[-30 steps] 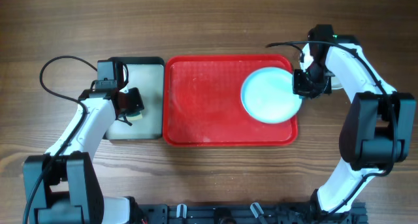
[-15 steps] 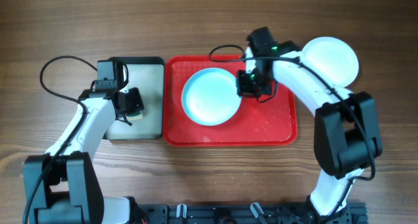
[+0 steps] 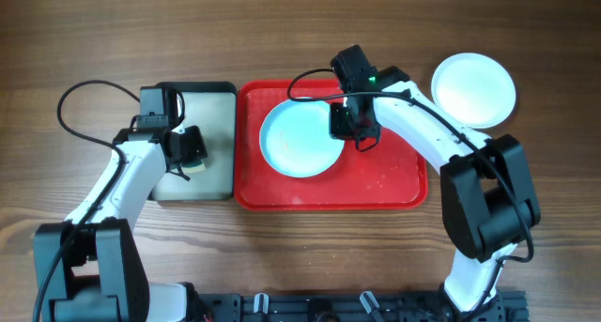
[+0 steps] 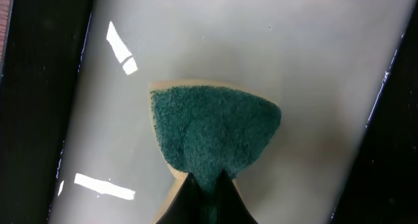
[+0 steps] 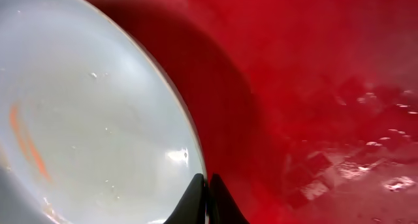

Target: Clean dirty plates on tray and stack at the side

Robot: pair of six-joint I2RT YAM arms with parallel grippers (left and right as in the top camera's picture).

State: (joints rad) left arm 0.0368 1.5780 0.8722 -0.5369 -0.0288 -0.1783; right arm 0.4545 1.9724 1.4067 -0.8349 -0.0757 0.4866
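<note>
the right gripper (image 3: 344, 125) is pinched on the right rim of a pale blue plate (image 3: 299, 141), which is within the left half of the red tray (image 3: 394, 176) at the centre of the frame. an orange smear (image 5: 26, 142) marks the plate. a white plate (image 3: 474, 89) lies on the table (image 3: 376, 31) at upper right. the left gripper (image 3: 192, 151) pinches a teal sponge (image 4: 212, 136) over the grey tray (image 3: 214, 115) at left.

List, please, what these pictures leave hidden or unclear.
Overhead: the right gripper covers its own grip on the pale blue round plate.
Right wrist: that plate runs off the left and bottom edges, so the orange smear may extend further.
Left wrist: the teal sponge hides the grey tray beneath it; the left gripper is cut off below.
</note>
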